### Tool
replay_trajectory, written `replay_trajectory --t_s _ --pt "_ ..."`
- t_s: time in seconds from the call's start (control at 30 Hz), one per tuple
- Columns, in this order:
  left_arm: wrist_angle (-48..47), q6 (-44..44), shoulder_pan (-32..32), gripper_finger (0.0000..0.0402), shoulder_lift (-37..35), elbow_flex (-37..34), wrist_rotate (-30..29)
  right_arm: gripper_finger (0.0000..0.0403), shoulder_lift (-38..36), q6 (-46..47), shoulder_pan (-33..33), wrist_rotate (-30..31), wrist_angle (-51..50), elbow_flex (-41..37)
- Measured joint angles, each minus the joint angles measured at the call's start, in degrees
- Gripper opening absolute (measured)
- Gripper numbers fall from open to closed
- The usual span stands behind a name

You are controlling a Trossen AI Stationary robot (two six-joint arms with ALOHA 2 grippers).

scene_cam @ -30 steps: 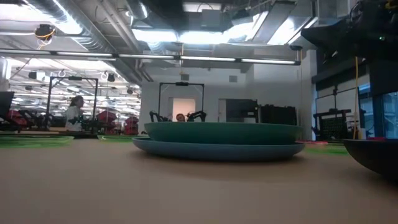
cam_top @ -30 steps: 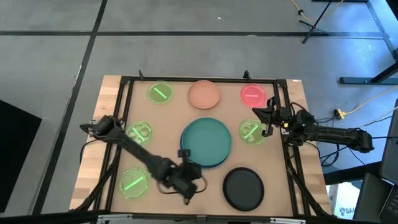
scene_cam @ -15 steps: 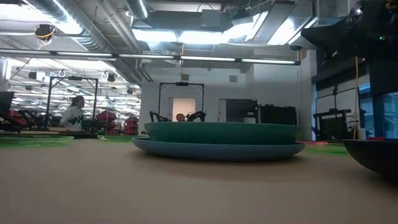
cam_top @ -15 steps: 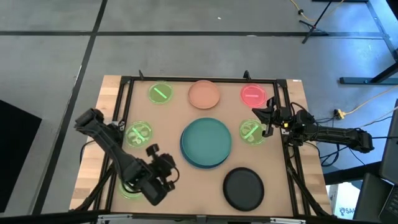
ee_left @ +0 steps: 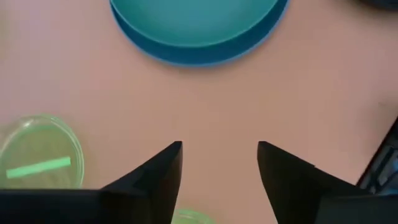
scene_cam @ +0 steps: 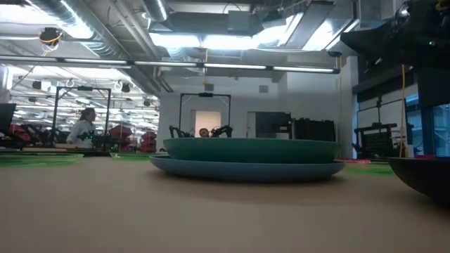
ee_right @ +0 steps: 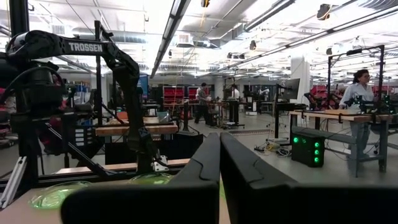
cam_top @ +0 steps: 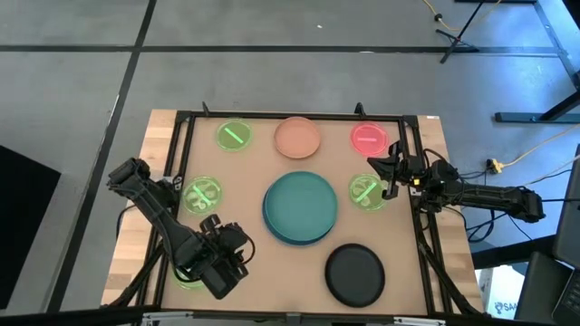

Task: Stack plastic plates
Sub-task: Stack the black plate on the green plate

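Note:
A large teal plate (cam_top: 301, 201) lies stacked on a blue plate (cam_top: 292, 234) at the table's middle; the low view shows the teal plate (scene_cam: 253, 149) resting inside the blue one (scene_cam: 246, 169). A black plate (cam_top: 354, 274) lies at the near right and a peach plate (cam_top: 297, 138) at the far middle. A pink-red small plate (cam_top: 369, 138) and several small green plates (cam_top: 235, 136) (cam_top: 201, 193) (cam_top: 367, 191) lie flat around them. My left gripper (ee_left: 219, 155) hovers open over bare table, left of the stack. My right gripper (ee_right: 219, 163) is shut at the right edge.
A black frame (cam_top: 290, 115) rims the brown table top. Under my left arm a further green plate (cam_top: 188, 274) is partly hidden. Bare table top (ee_left: 217, 99) lies between my left gripper and the blue plate (ee_left: 186, 53). Beyond the table stand workbenches and people.
My left gripper has drawn back from the near-left rim of the teal and blue stack toward the table's left edge, over the near-left green plate, and has turned about on the way. The stack lies where it was.

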Motion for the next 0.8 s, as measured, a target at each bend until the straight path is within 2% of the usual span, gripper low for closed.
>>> replay_trajectory --t_s 0.2,0.4,0.57,0.8 --pt "1.1 5.4 5.0 0.0198 0.3 0.0 -7.0 0.0003 0.0 0.0 0.0 0.0 0.0 0.0" --pt "5.4 16.9 12.1 0.0197 1.0 0.0 -7.6 0.0003 0.1 0.0 0.0 0.0 -0.3 0.0" --pt "14.9 31.1 17.6 0.0196 1.9 0.0 -3.0 0.0003 0.3 0.0 0.0 0.0 -0.8 0.0" --pt "36.6 46.3 20.4 0.0196 7.1 0.0 5.2 0.0003 0.3 0.0 -0.1 0.0 -1.4 0.0"
